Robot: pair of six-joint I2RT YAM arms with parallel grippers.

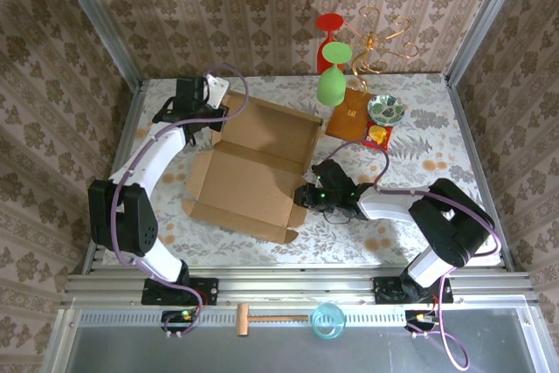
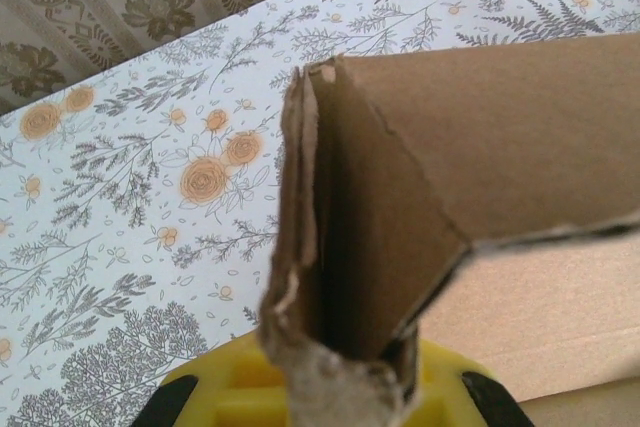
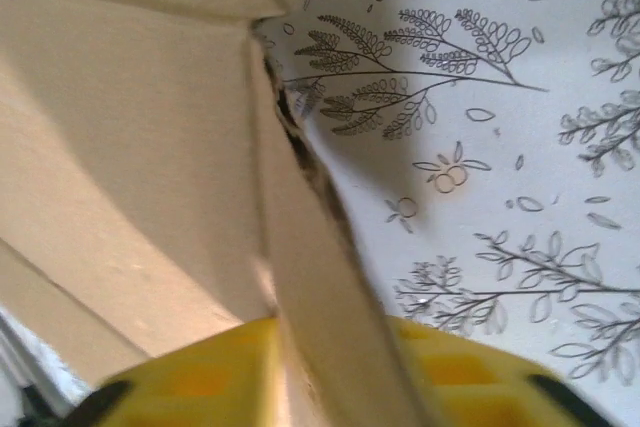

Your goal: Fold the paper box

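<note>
The flower-printed counter [image 1: 227, 246] spreads under both claws. Between them lies the paper box [image 1: 253, 168], a large plain brown corrugated cardboard sheet with flaps and tabs. Its floor is flat on the counter, its far wall is raised and its side flaps are partly lifted.

The left claw [image 1: 214, 104] is at the box's far left corner. In the left wrist view this claw [image 2: 335, 387] is pressed together on a folded cardboard corner flap, which stands upright between the yellow fingers [image 2: 225, 392]. The box panel stretches away to the claw's right and the bare cloth lies to its left.

The right claw [image 1: 306, 194] is at the box's near right edge. In the right wrist view this claw [image 3: 330, 367] has a thin cardboard wall running between its yellow fingers [image 3: 190, 382], which are still closing on it. The box's inside is to the claw's left and the printed cloth to its right.

Beyond the right claw, just past the box's far right corner, lies an orange-brown square board [image 1: 349, 115]. A green stemmed glass [image 1: 332, 76] and a red one [image 1: 329, 32] stand beside it, near a gold wire stand [image 1: 380, 41]. Right of the board sits a small patterned bowl [image 1: 385, 109].

Behind both claws, on the rail by the arm bases, lie a wooden mallet [image 1: 266, 318] and a clear blue cup [image 1: 328, 321].
</note>
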